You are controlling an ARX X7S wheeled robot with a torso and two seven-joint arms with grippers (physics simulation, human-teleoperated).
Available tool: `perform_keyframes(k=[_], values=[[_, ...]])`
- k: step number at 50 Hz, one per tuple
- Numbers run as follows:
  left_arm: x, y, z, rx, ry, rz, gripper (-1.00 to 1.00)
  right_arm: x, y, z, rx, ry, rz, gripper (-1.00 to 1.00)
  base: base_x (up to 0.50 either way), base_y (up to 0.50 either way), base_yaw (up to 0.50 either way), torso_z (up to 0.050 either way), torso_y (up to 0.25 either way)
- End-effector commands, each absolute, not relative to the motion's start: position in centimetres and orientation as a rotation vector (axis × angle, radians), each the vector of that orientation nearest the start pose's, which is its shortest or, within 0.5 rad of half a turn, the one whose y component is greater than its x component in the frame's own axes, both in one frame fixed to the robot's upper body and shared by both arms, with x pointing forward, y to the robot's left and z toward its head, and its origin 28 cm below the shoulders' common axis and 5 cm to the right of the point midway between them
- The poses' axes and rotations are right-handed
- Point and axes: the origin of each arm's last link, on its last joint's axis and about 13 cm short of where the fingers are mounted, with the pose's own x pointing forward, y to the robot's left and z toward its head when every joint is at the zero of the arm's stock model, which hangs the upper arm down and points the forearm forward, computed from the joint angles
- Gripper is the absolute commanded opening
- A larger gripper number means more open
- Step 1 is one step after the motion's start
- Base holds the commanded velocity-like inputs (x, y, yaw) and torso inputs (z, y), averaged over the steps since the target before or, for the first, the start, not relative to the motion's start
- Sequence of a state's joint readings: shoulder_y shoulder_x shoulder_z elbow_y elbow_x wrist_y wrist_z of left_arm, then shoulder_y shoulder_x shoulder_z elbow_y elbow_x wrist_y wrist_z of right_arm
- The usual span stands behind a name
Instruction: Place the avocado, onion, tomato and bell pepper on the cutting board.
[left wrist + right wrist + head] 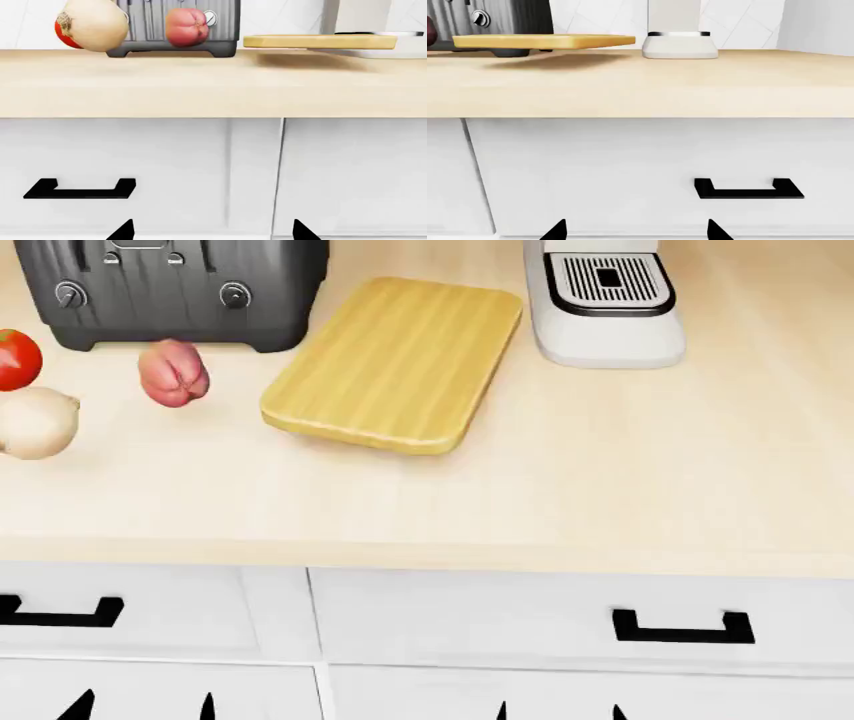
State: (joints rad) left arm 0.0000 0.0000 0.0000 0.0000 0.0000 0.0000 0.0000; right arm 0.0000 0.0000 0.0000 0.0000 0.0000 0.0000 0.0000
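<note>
The light-wood cutting board point(394, 362) lies bare on the counter, also seen edge-on in the left wrist view point(320, 41) and the right wrist view point(544, 41). The pinkish bell pepper point(174, 373) point(185, 27) stands left of it in front of the toaster. The cream onion point(36, 423) point(97, 24) and red tomato point(16, 359) point(63, 35) are at the far left. The avocado is out of view. My left gripper point(140, 707) point(212, 231) and right gripper point(558, 710) point(635, 231) are open and empty, low in front of the drawers, below the counter.
A dark grey toaster point(174, 285) stands at the back left and a white coffee machine point(603, 300) at the back right. White drawers with black handles point(683, 625) run below the counter's front edge point(427, 555).
</note>
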Motion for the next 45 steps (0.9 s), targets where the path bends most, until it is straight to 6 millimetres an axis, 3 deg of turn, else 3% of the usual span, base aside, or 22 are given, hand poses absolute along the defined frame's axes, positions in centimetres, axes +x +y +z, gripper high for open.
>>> perform_keyframes(k=[1,16,45], values=[[21.08,20.57,1.36,0.0,0.0,0.0,1.0,21.03,-9.62,1.38,0.0,0.0,0.0,1.0,0.0,0.0,0.0,0.0,0.0],[21.06,20.51,1.31,0.003,-0.006,0.001,1.0,21.23,-9.53,1.1,-0.018,0.014,0.015,1.0,0.0,0.08,0.0,0.0,0.0],[21.11,20.5,1.26,0.007,0.001,0.0,1.0,21.25,-9.46,1.14,-0.015,0.018,0.026,1.0,0.0,0.28,0.0,0.0,0.0]])
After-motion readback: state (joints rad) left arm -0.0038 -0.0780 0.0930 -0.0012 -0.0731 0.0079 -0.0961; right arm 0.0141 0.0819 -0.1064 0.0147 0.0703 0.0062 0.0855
